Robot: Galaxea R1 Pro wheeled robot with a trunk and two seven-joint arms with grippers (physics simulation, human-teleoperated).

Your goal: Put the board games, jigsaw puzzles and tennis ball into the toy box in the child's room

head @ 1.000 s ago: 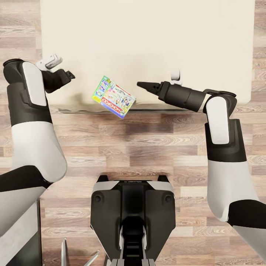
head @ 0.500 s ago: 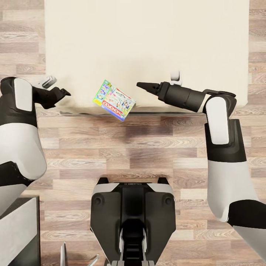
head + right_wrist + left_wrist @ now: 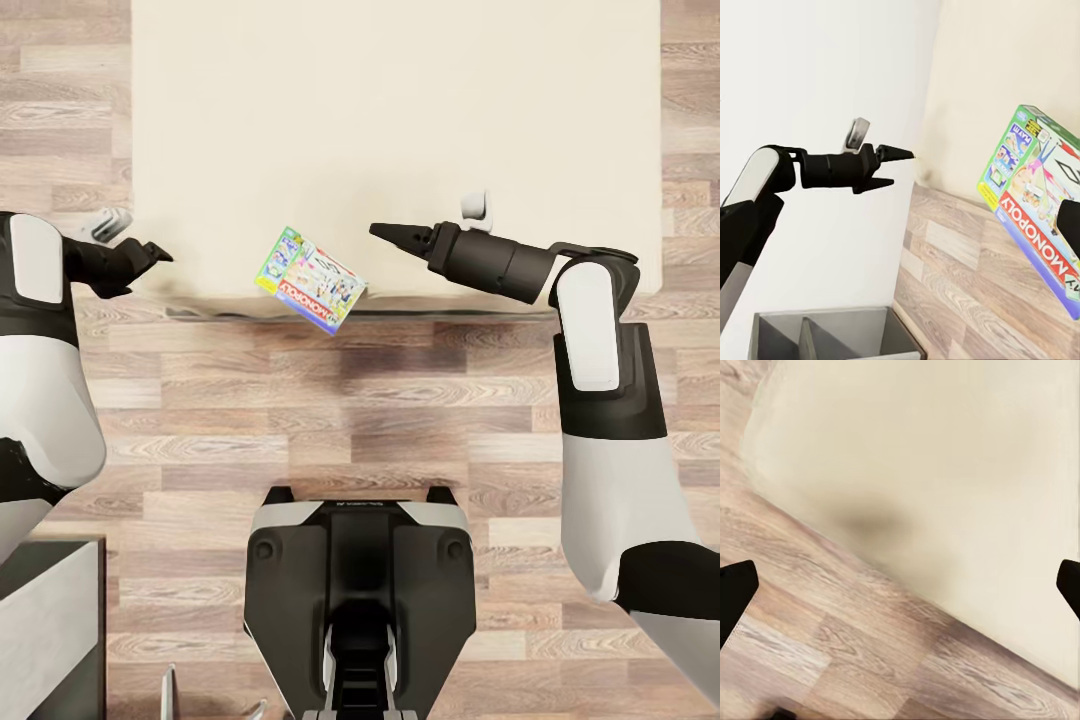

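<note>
Cream mattress of the low bed (image 3: 400,120) spreads ahead of the robot over a wood-plank floor (image 3: 360,400), and the one toy in sight lies at its near edge: a flat green-bordered board game box with a red Monopoly logo (image 3: 311,278), turned askew, one corner hanging past the mattress edge above the floor.

Both arms are held out level with that edge. The right hand (image 3: 388,233) points at the box from the side, near it but not touching; its fingers are spread wide open, with nothing between them. The left hand (image 3: 155,252) hangs over the bed's left corner, well apart from the box; its fingertips sit spread at the two sides of the left wrist view, so it is released and empty.

This looks like the step of collecting a game from the bed, with the grasp not yet made. The next move probably calls for moving the open right fingers in and closing them across the overhanging corner, taking care not to nudge the box off.
</note>
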